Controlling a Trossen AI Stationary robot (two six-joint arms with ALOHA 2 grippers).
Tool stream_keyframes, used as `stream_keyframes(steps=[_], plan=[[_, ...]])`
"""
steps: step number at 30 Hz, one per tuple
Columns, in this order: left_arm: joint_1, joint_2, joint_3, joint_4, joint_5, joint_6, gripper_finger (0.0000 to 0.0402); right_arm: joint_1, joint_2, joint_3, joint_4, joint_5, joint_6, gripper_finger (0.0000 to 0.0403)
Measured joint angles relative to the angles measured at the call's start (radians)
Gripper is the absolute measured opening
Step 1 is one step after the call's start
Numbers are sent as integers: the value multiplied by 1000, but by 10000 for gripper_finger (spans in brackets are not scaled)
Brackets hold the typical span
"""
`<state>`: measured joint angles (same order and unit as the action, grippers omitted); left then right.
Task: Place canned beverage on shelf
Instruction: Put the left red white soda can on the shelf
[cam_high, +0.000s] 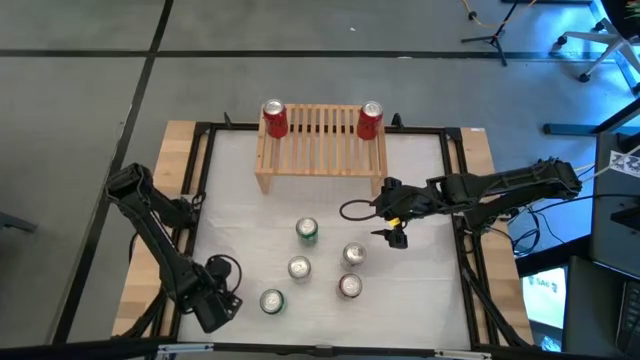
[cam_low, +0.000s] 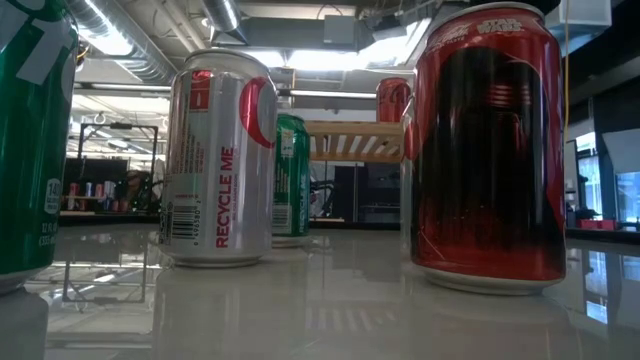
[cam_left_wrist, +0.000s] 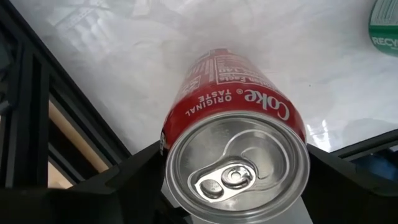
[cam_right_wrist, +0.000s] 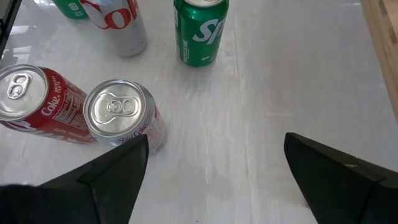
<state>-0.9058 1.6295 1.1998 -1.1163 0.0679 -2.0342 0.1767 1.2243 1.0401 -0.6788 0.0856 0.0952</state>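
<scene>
My left gripper (cam_high: 218, 303) is pinching the Coke can (cam_left_wrist: 239, 106), upright, fingers (cam_left_wrist: 124, 177) hugging both sides. The shelf (cam_high: 320, 140) lies at one o'clock, well off. The right gripper (cam_high: 397, 232) is nearer it, spread, empty. Only my wrist view shows this can; overhead, my arm hides it.

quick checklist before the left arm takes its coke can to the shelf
1. Grip: left gripper flanks the coke can on both sides: ok.
2. Can clear of the table: cannot tell.
3. Space on the shelf: red cans at both ends, middle slats bare: ok.
4. Path: green can stands to the side of the line, likely clear: ok.
5. Right gripper: open, empty, off beside the shelf: ok.
</scene>
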Motion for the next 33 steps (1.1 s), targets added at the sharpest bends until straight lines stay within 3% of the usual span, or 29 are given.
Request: stream_keyframes(steps=[20, 26, 33], plan=[[12, -7, -1, 6, 17, 3, 290, 0, 0, 0, 0, 0, 0, 370], [22, -34, 32, -30, -54, 0, 289, 0, 0, 0, 0, 0, 0, 370], [52, -76, 43, -36, -47, 3, 289, 0, 0, 0, 0, 0, 0, 370]])
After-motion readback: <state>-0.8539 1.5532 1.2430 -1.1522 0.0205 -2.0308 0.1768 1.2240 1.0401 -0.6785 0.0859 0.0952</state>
